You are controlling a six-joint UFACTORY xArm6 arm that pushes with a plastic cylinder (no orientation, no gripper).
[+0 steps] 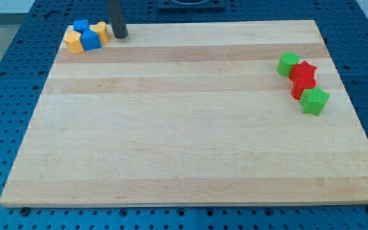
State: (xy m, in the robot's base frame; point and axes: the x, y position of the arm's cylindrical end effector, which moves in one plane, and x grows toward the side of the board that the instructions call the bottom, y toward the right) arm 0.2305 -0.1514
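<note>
My tip (120,35) rests on the wooden board (184,128) at the view's top left, just right of a tight cluster of blocks. Closest to it is a yellow block (101,30), touching or nearly touching the rod. Beside that sit a blue triangular block, a smaller blue block (80,26) behind it, and a yellow hexagonal block (74,42) at the cluster's left end.
Along the view's right side a second group runs in a line: a green cylinder (289,64), a red star (305,71), a red block (301,87) and a green star (314,101). Blue perforated table surrounds the board.
</note>
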